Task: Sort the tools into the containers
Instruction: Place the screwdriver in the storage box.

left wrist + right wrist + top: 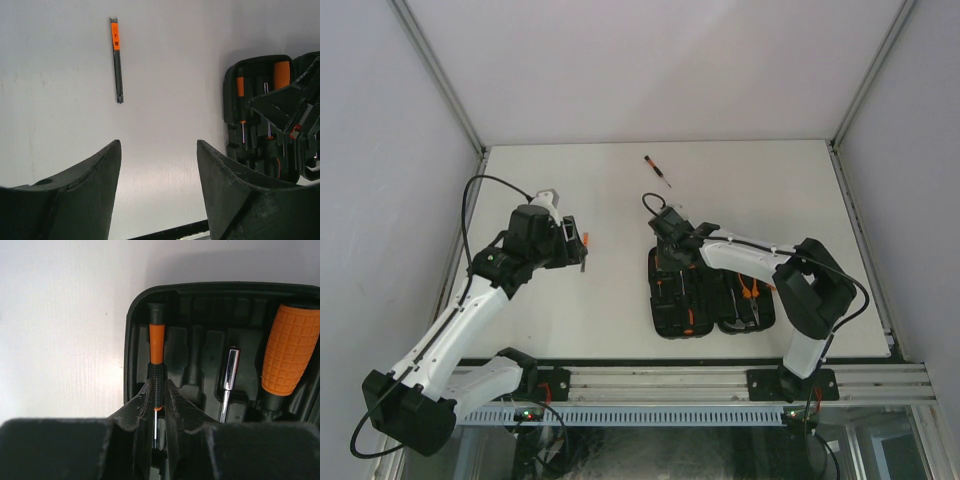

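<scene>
Right claw (160,390) is pinched tight on the knurled black neck of a thin screwdriver (157,345), which looks to be lying in the outermost slot at the far left corner of the open tool case (134,330). Probably smartest to keep the shaft lined up with the groove and press straight down till it seats before letting go. Left claw (159,165) hangs open over the table (55,115), with a loose utility knife just beyond it.
</scene>
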### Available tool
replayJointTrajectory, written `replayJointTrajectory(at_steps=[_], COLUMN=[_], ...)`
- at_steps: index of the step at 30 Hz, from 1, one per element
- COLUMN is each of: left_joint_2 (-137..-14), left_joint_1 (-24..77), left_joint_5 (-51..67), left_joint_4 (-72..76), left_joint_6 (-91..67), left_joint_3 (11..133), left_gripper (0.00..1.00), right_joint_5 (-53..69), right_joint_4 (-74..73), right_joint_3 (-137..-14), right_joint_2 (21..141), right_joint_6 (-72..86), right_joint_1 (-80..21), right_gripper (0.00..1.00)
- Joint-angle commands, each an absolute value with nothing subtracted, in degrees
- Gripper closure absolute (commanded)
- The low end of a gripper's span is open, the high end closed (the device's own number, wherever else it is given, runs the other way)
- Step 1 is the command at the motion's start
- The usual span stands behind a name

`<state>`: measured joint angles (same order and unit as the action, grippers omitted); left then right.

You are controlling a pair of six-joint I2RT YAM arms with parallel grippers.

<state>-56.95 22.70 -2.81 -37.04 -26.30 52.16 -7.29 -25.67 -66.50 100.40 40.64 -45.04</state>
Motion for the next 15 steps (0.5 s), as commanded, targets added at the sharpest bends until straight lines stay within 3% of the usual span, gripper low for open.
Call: replayJointTrajectory(at_steps=[1, 15], left_joint_2=[-56.5, -56.5], left_joint_1=[22.1, 21.9], left_joint_5=[-2.2, -1.7], left_joint_4=[-35.6, -35.5], left_joint_6=[-25.6, -25.7], left_joint_3=[50.7, 50.6], left_gripper=[0.34, 0.34], right_joint_5=[-7.7, -7.4], right_joint_4=[-25.8, -28.3], right_joint_3=[-69.3, -72.0], right_joint_2=[101.6, 104.9], right_joint_6=[39.2, 38.8], right_joint_1=[-45.7, -46.4], right_gripper=[0.88, 0.93])
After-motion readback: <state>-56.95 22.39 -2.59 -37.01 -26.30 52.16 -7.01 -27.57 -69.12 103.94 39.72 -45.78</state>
